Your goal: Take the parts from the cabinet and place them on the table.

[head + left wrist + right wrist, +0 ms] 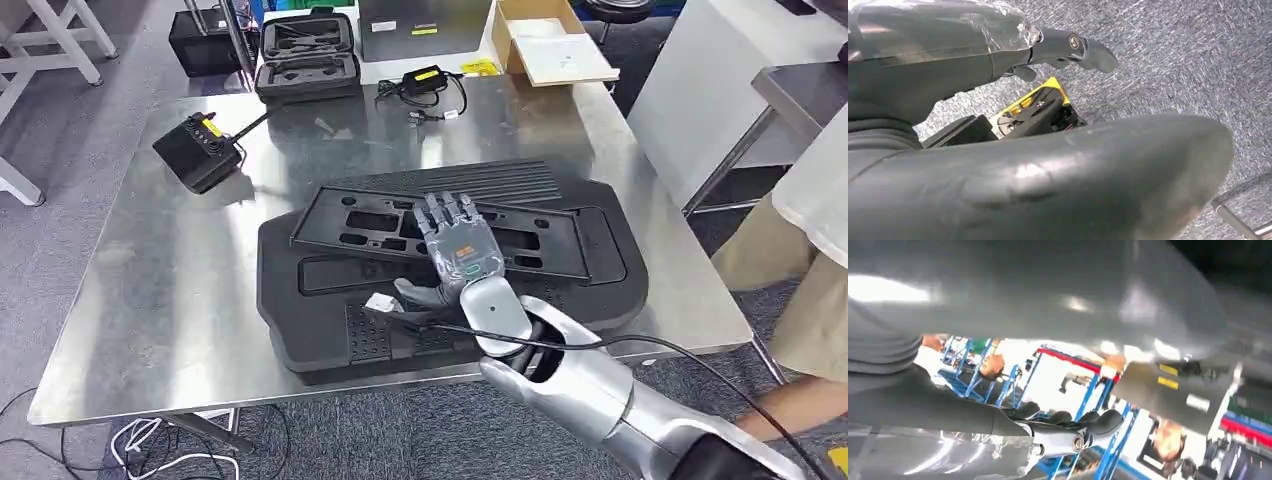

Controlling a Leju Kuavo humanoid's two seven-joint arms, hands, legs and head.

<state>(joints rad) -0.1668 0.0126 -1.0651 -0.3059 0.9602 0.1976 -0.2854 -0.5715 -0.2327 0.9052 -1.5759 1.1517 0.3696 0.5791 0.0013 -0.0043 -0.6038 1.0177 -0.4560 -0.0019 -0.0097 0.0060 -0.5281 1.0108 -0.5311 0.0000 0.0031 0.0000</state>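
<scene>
Our right hand [458, 250] hovers flat with fingers spread above the long black slotted plastic panel [440, 232], gripping nothing. This panel rests across the larger black moulded parts [330, 320] on the steel table [150, 300]. Our left hand hangs open over the carpet, holding nothing.

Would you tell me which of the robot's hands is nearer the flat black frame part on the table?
The right hand: it hovers flat above the black frame part. The left hand hangs low over grey carpet, away from the part.

floor: grey carpet [80, 130] | table: steel, glare [150, 290] | white frame legs [60, 40] far-left
</scene>
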